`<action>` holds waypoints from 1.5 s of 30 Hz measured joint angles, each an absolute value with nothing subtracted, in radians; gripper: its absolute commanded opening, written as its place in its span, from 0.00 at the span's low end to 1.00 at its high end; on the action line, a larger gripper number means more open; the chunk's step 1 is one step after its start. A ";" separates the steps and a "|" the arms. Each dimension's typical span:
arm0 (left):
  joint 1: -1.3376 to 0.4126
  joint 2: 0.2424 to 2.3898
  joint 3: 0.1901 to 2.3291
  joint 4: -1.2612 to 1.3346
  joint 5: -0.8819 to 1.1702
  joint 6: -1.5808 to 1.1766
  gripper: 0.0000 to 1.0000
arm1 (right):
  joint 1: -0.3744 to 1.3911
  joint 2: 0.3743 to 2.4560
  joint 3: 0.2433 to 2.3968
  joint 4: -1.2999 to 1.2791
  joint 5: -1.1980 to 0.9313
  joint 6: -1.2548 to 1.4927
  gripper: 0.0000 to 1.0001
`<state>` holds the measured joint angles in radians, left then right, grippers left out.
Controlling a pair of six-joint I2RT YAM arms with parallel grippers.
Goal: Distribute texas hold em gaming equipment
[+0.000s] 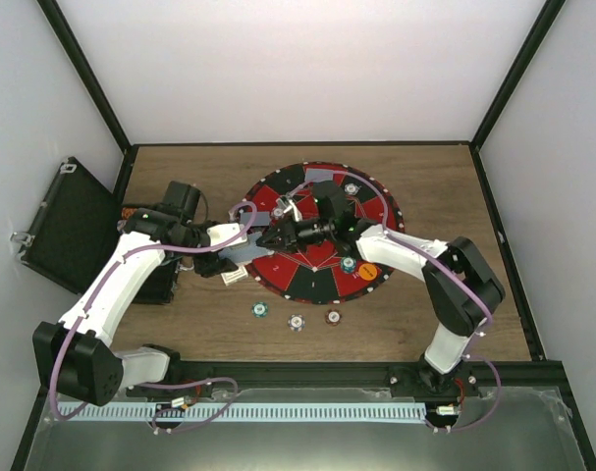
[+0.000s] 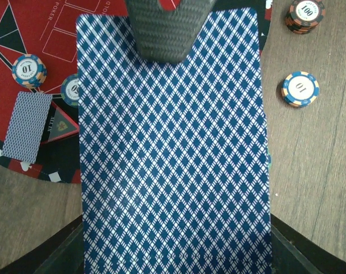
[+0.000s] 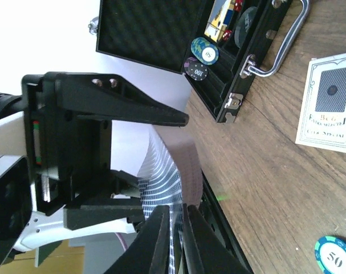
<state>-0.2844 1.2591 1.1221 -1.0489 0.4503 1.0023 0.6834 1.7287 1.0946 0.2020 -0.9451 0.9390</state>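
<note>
A deck of playing cards (image 2: 173, 171) with blue diamond backs fills the left wrist view, and my left gripper (image 1: 237, 253) is shut on it at the mat's left edge. My right gripper (image 3: 174, 242) reaches in from the right and is shut on the top card (image 3: 161, 171), which bows up off the deck. One right finger (image 2: 161, 28) lies across the deck's far end. Cards lie face down at two places on the mat (image 1: 317, 283). Poker chips (image 2: 29, 70) and an orange button (image 1: 368, 269) sit on the mat. Three chips (image 1: 296, 322) rest on the wood in front of it.
The open black case (image 3: 218, 51), still holding chips, lies at the far left (image 1: 67, 221). A white card box (image 3: 332, 103) sits on the wood near the deck. A green chip (image 3: 335, 257) and two chip stacks (image 2: 301, 88) lie on the table nearby.
</note>
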 measured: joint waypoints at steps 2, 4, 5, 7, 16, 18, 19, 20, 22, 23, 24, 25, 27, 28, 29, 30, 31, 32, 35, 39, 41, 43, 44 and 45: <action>-0.284 1.259 1.122 -1.049 0.450 1.002 0.04 | 0.682 1.710 1.093 0.188 -0.938 0.934 0.01; -0.284 1.259 1.122 -1.048 0.451 1.002 0.04 | 0.679 1.691 1.089 0.179 -0.934 0.934 0.01; -0.284 1.259 1.122 -1.045 0.452 1.002 0.04 | 0.678 1.685 1.087 0.176 -0.933 0.933 0.01; -0.289 1.259 1.122 -1.037 0.457 1.002 0.04 | 0.671 1.670 1.075 0.172 -0.932 0.936 0.01; -0.290 1.259 1.122 -1.035 0.438 1.002 0.04 | 0.556 1.590 1.002 0.118 -0.945 0.914 0.01; -0.290 1.259 1.122 -1.035 0.434 1.003 0.04 | 0.508 1.554 0.974 0.084 -0.951 0.892 0.01; -0.290 1.259 1.122 -1.035 0.433 1.003 0.04 | 0.482 1.534 0.958 0.069 -0.954 0.878 0.01; -0.290 1.259 1.122 -1.035 0.431 1.003 0.04 | 0.455 1.513 0.942 0.051 -0.957 0.864 0.01; -0.290 1.259 1.122 -1.035 0.430 1.003 0.04 | 0.389 1.468 0.904 0.013 -0.965 0.831 0.01; -0.290 1.259 1.122 -1.035 0.430 1.003 0.04 | 0.358 1.450 0.886 -0.002 -0.968 0.817 0.01; -0.290 1.259 1.122 -1.035 0.430 1.003 0.04 | 0.327 1.434 0.867 -0.015 -0.971 0.801 0.01; -0.290 1.259 1.122 -1.035 0.430 1.003 0.04 | 0.294 1.417 0.845 -0.033 -0.974 0.783 0.01; -0.290 1.259 1.122 -1.035 0.430 1.003 0.04 | 0.227 1.389 0.801 -0.076 -0.974 0.744 0.01; -0.290 1.259 1.122 -1.035 0.430 1.004 0.04 | 0.190 1.378 0.778 -0.104 -0.972 0.719 0.01; -0.290 1.259 1.122 -1.035 0.430 1.004 0.04 | 0.165 1.373 0.764 -0.126 -0.969 0.701 0.01; -0.290 1.259 1.122 -1.035 0.430 1.005 0.04 | 0.137 1.367 0.745 -0.149 -0.964 0.680 0.01; -0.290 1.259 1.122 -1.035 0.430 1.005 0.04 | 0.121 1.362 0.730 -0.162 -0.960 0.666 0.01; -0.290 1.259 1.122 -1.035 0.430 1.006 0.04 | 0.104 1.356 0.715 -0.180 -0.950 0.649 0.01; -0.290 1.259 1.122 -1.035 0.430 1.006 0.04 | 0.078 1.349 0.686 -0.238 -0.901 0.606 0.01; -0.290 1.259 1.122 -1.035 0.430 1.006 0.04 | 0.077 1.344 0.663 -0.270 -0.843 0.580 0.01; -0.290 1.259 1.122 -1.035 0.430 1.007 0.04 | 0.077 1.345 0.652 -0.278 -0.821 0.572 0.01; -0.290 1.259 1.122 -1.035 0.430 1.007 0.04 | 0.077 1.346 0.643 -0.284 -0.802 0.567 0.01; -0.290 1.259 1.122 -1.035 0.430 1.007 0.04 | 0.077 1.347 0.638 -0.284 -0.796 0.565 0.01; -0.290 1.259 1.122 -1.035 0.430 1.007 0.04 | 0.077 1.349 0.633 -0.285 -0.791 0.564 0.01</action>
<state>-0.2897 1.2591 1.1221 -1.0348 0.4305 1.0065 0.0769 1.3495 0.6334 -0.2852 -0.7906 0.5640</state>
